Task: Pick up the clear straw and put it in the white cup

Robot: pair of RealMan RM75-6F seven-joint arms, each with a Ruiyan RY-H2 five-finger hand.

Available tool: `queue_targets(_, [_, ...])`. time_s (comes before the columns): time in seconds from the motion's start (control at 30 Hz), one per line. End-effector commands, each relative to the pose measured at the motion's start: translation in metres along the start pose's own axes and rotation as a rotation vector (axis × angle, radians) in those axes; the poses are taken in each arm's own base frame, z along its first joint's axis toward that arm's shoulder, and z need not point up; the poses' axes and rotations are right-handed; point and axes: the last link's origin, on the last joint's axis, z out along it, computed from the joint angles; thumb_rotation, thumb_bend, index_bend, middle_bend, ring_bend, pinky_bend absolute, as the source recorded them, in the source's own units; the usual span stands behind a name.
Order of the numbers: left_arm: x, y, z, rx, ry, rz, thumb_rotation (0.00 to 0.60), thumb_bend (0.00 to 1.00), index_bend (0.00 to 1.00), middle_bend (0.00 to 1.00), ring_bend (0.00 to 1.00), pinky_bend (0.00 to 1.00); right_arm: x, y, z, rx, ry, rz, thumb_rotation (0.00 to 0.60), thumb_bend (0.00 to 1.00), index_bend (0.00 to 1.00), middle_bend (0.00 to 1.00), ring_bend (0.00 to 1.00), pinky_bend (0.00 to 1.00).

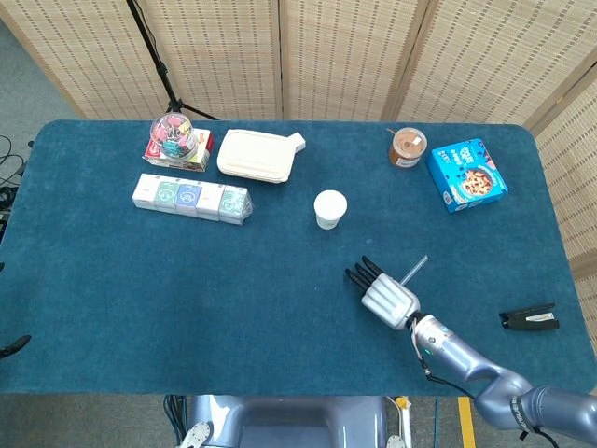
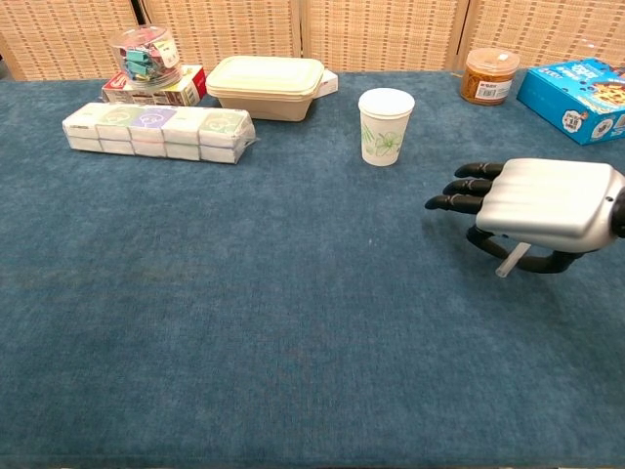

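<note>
Woven tan screens stand behind a blue tabletop (image 1: 187, 299). The right hand (image 1: 386, 297), at about 5 o'clock from the white cup (image 1: 329, 208), has its dark fingers (image 2: 459, 186) clamped on the clear straw (image 1: 413, 270). The straw's long axis slants, its free end pointing toward 1 o'clock. The cup bears a green leaf print; no writing is readable.
</note>
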Motion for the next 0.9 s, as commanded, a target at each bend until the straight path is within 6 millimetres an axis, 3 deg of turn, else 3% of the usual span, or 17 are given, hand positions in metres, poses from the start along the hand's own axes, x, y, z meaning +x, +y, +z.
queue_targets(0.03, [0.0,0.0,0.0,0.001,0.0,-0.001,0.6,0.04,0.0,0.0,0.0,0.0,-0.001,-0.001,0.001,0.0,-0.001,0.0,0.6,0.42,0.55,0.02,0.0,0.0])
queue_targets(0.4, [0.0,0.0,0.0,0.002,0.001,-0.002,0.6,0.04,0.0,0.0,0.0,0.0,0.007,0.003,-0.002,-0.022,0.046,0.036,0.6,0.44,0.55,0.03,0.0,0.0])
queue_targets(0.9, [0.0,0.0,0.0,0.0,-0.001,-0.003,0.6,0.04,0.0,0.0,0.0,0.0,0.045,0.042,-0.018,-0.138,0.194,0.373,0.6,0.45,0.56,0.04,0.0,0.0])
